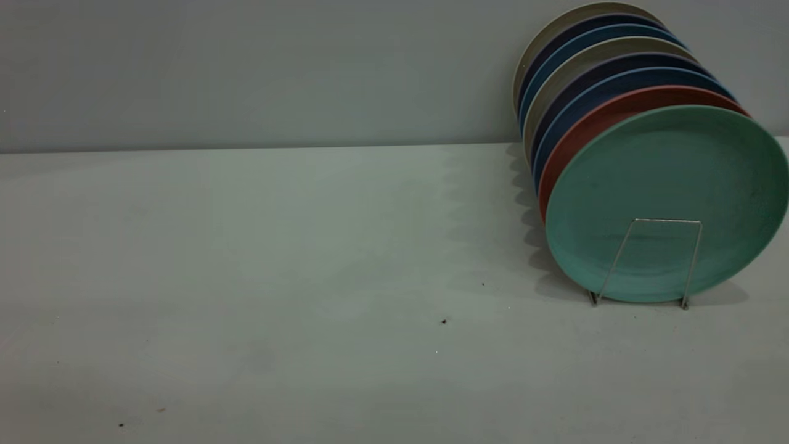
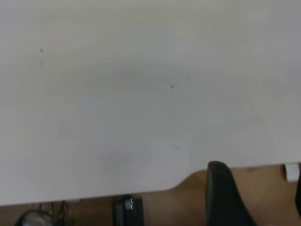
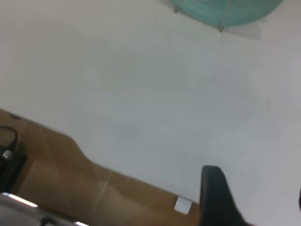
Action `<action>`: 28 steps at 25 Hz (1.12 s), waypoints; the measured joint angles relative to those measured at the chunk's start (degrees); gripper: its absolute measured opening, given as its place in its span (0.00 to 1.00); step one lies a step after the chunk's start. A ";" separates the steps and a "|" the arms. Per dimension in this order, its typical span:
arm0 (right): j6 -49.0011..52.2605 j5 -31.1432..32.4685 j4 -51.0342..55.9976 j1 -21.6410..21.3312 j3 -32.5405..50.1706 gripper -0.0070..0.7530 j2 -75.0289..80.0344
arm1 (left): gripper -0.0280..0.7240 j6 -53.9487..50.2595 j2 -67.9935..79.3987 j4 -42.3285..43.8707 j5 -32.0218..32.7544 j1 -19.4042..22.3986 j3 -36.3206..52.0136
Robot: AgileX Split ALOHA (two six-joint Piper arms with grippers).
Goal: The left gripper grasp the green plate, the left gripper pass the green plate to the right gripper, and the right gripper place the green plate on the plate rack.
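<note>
Your table [image 1: 277, 259] is a pale grey-white surface against a plain grey wall. At its far right, in the exterior view, a row of round plates stands on edge in the rack [image 1: 659, 259], a thin silver wire frame. The green plate [image 1: 669, 200] is the front plate of that row, upright and leaning slightly back, its face turned toward the camera. One wire loop of the rack stands in front of the plate's lower half, with both feet on the table. Just behind the green plate sits a salmon plate [image 1: 592, 120], touching or nearly touching it. Behind that come dark blue plates [image 1: 601, 83] and beige ones, each showing only an upper rim.

Neither arm appears in the exterior view. In your left wrist view, one dark finger [image 2: 225, 195] of the left gripper shows over the table's edge, above a brown floor. You cannot tell from this whether that gripper is open or closed. It holds nothing visible.

In your right wrist view, one dark finger [image 3: 214, 197] of the right gripper shows near the table's edge. Its state cannot be told either. Well apart from it, the lower rim of the green plate [image 3: 225, 8] and a rack foot show.
</note>
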 joint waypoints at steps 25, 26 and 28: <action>5.58 -2.06 -6.07 0.00 4.20 0.58 -9.93 | 0.58 -2.83 -9.36 8.20 -1.56 -13.03 6.68; 5.58 -2.06 -6.07 0.00 4.20 0.58 -9.93 | 0.58 -2.83 -9.36 8.20 -1.56 -13.03 6.68; 5.58 -2.06 -6.07 0.00 4.20 0.58 -9.93 | 0.58 -2.89 -9.36 8.20 -1.56 -13.03 6.73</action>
